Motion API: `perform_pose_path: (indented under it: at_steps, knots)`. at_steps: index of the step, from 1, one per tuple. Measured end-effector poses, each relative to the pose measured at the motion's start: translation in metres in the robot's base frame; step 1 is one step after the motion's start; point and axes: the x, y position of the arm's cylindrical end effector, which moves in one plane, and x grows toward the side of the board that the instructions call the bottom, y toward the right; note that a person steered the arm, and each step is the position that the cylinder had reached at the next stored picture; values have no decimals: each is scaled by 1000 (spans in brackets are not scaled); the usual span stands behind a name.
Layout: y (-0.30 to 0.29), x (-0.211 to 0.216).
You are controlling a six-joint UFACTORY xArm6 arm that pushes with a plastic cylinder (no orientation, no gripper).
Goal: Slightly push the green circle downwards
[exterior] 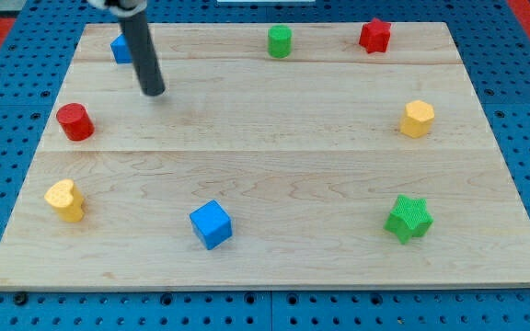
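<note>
The green circle [280, 40] is a short green cylinder standing near the view's top edge of the wooden board [274, 175], a little right of the middle. My tip [155, 92] is the lower end of a dark rod that comes down from the view's top left. It rests on the board well to the left of the green circle and slightly below it, touching no block.
A blue block [120, 49] sits partly hidden behind the rod. A red star [374, 35] is at top right, a yellow hexagon [417, 119] at right, a green star [408, 218] at bottom right. A blue cube [212, 224], yellow heart [65, 199] and red cylinder [75, 121] lie left.
</note>
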Motion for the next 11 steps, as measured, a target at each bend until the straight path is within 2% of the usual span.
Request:
perform_pose_path:
  at_steps: [1, 2, 3, 4, 5, 6, 7, 8, 9, 11]
  knots:
    - [36, -63]
    - [66, -103]
    - [107, -120]
    - [164, -117]
    - [229, -95]
    - [202, -59]
    - [195, -95]
    - [177, -100]
    - [137, -89]
    - [103, -77]
